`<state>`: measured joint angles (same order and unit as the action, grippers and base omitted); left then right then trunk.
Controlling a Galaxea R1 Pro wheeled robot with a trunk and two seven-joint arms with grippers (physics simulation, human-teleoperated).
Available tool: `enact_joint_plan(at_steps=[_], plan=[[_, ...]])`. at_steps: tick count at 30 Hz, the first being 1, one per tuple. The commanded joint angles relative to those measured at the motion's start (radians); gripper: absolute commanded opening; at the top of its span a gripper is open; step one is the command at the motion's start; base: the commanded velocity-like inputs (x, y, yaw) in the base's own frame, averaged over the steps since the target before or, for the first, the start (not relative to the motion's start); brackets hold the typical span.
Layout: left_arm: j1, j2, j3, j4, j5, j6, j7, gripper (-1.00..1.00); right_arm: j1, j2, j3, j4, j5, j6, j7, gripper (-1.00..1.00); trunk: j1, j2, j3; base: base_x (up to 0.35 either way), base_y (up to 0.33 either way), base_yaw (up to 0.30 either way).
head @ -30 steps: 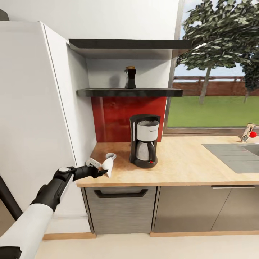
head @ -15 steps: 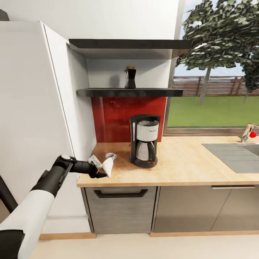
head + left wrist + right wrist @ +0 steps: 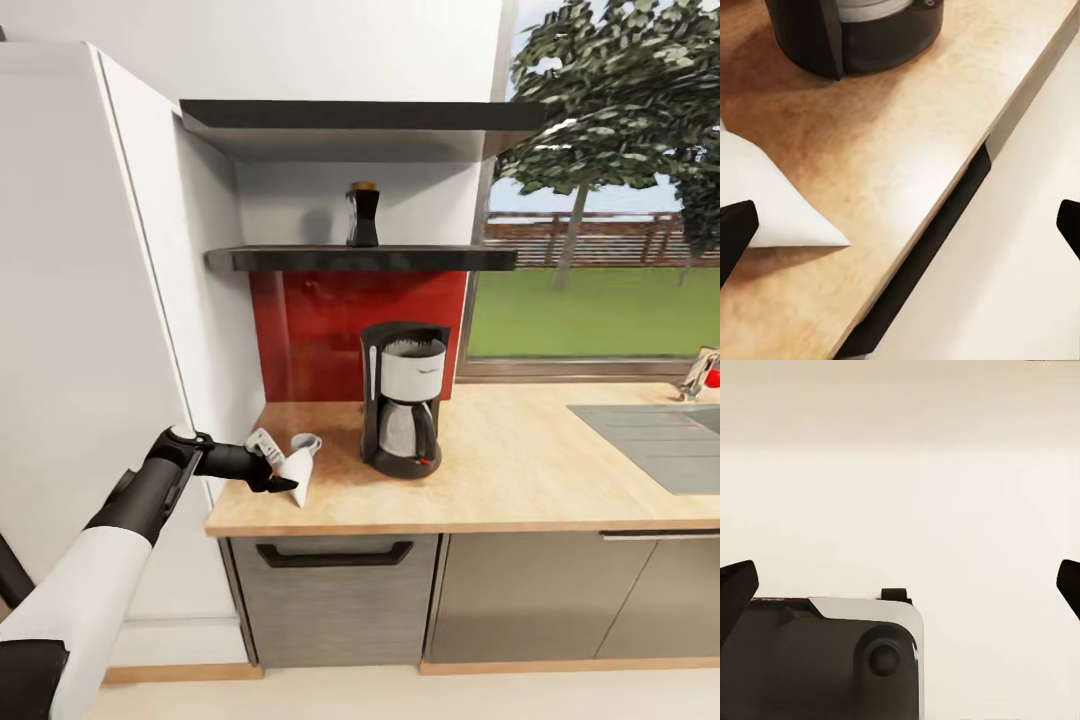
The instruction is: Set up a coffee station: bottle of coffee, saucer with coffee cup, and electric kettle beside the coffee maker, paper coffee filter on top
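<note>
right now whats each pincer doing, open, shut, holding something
Left pincer: open, holding nothing, beside the paper coffee filter, over the kitchen countertop edge.
Right pincer: open, holding nothing.

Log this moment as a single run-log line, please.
left end effector: at paper coffee filter, open, holding nothing | filter: near countertop front-left edge | coffee maker: on countertop | bottle of coffee: on shelf

The head view looks forward and slightly down from standing distance at the light wood-grain countertop (image 3: 520, 470) with the black drip coffee maker (image 3: 403, 398) mid-frame. The left wrist view sits close above that worktop's front edge (image 3: 922, 150), sharing the machine's black base (image 3: 855, 37). The right wrist view faces pale floor (image 3: 945, 510).
</note>
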<state>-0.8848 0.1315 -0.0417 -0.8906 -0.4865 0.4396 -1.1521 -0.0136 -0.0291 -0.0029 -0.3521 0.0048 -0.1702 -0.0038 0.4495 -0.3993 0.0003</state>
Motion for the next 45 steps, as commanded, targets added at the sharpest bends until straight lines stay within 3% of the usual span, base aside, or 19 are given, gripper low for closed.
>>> enact_joint_plan(at_steps=[1, 19, 27, 34, 45], plan=[[0.000, -0.001, -0.002, -0.002, -0.002, 0.010, -0.003, 1.00, 0.000, 0.000, 0.000, 0.001, 0.000, -0.003, 0.000, 1.00, 0.001, -0.001, 0.000, 0.051, 0.000, 0.000], [0.000, -0.010, -0.003, -0.002, -0.003, 0.010, -0.003, 1.00, 0.000, 0.000, 0.000, 0.002, 0.001, -0.003, -0.001, 1.00, 0.001, -0.001, 0.000, 0.141, 0.000, 0.000], [0.000, -0.002, -0.003, -0.002, -0.003, 0.010, -0.004, 1.00, 0.000, 0.000, 0.000, 0.002, 0.001, -0.003, -0.001, 1.00, 0.001, -0.001, 0.000, 0.107, 0.000, 0.000], [0.000, 0.002, -0.059, -0.002, -0.004, 0.011, -0.004, 1.00, 0.000, 0.000, 0.000, 0.002, 0.001, -0.003, -0.001, 1.00, 0.001, -0.001, 0.000, 0.102, 0.000, 0.000], [0.003, 0.003, -0.067, -0.001, -0.004, 0.010, -0.004, 1.00, 0.000, 0.000, 0.000, 0.002, 0.001, -0.003, -0.001, 1.00, 0.001, -0.001, 0.000, 0.182, 0.002, 0.000]])
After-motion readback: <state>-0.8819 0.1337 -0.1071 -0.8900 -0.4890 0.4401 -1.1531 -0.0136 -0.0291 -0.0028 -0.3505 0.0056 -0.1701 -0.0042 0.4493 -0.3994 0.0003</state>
